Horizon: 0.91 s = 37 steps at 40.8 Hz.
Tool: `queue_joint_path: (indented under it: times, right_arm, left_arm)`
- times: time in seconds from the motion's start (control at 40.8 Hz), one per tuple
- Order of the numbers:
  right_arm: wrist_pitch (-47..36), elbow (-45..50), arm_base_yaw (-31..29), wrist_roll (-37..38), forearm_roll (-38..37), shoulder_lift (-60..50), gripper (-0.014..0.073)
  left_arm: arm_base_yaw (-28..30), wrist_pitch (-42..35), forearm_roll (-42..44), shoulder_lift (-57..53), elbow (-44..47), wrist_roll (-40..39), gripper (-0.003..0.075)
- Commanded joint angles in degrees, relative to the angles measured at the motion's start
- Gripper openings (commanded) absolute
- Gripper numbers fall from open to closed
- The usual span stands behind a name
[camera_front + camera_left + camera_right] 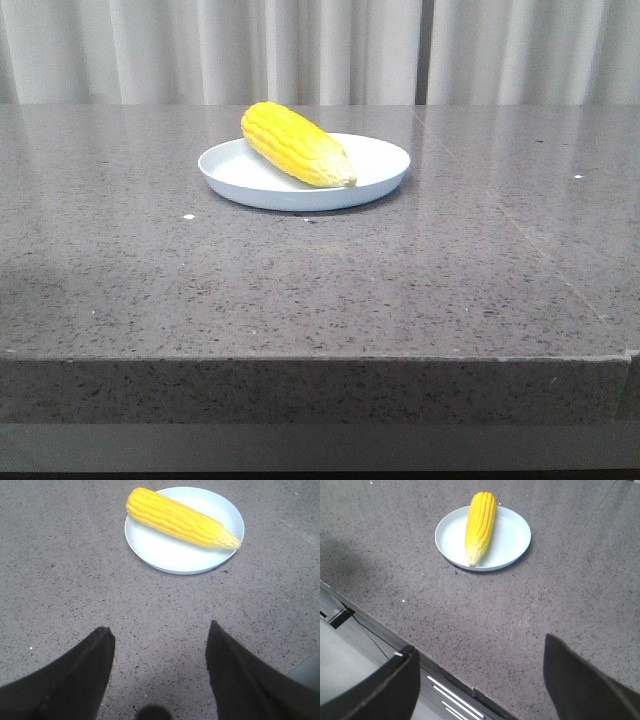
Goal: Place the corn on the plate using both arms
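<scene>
The yellow corn lies on the pale blue-white plate in the middle of the grey stone table, its whitish tip toward the front right. It also shows in the left wrist view as corn on the plate, and in the right wrist view as corn on the plate. My left gripper is open and empty above bare table, well short of the plate. My right gripper is open and empty over the table's front edge. Neither gripper shows in the front view.
The speckled grey table has a seam running back on the right. Its front edge crosses the right wrist view, with a dark frame and white strips below it. White curtains hang behind.
</scene>
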Motion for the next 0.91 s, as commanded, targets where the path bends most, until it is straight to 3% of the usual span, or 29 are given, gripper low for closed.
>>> queue_joint_path:
  times: [0.0,0.196,0.27,0.392,0.49,0.613,0.735,0.882]
  right_arm:
    - [-4.18,-0.85,-0.05,0.17,-0.86,0.19,0.0542]
    - [-4.14,-0.85,-0.05,0.12,-0.86,0.23,0.0538]
    - [-4.14,-0.85,-0.05,0.12,-0.86,0.23,0.0496]
    - [-4.14,-0.85,-0.05,0.12,-0.86,0.23,0.028]
    - [-4.14,-0.85,-0.05,0.12,-0.86,0.23,0.0078]
    - [-4.14,-0.85,-0.05,0.12,-0.86,0.23,-0.008]
    - [-4.4,-0.85,-0.05,0.06,-1.0,0.23,-0.0087]
    - [-4.56,-0.85,-0.05,0.06,-0.83,0.23,-0.0087]
  left_arm:
    - [-0.4,-4.15,-0.95,-0.31,-1.46,-0.43,0.0409]
    - [-0.4,-4.23,-0.95,-0.31,-1.46,-0.43,0.0409]
    - [-0.4,-4.23,-0.95,-0.31,-1.46,-0.43,0.0406]
    - [-0.4,-4.23,-0.95,-0.31,-1.46,-0.43,0.0342]
    - [-0.4,-4.23,-0.95,-0.31,-1.46,-0.43,0.0234]
    - [-0.4,-4.23,-0.95,-0.31,-1.46,-0.43,0.0099]
    - [-0.4,-4.23,-0.95,-0.31,-1.46,-0.43,-0.0014]
    - [-0.4,-4.23,-0.95,-0.31,-1.46,-0.43,-0.002]
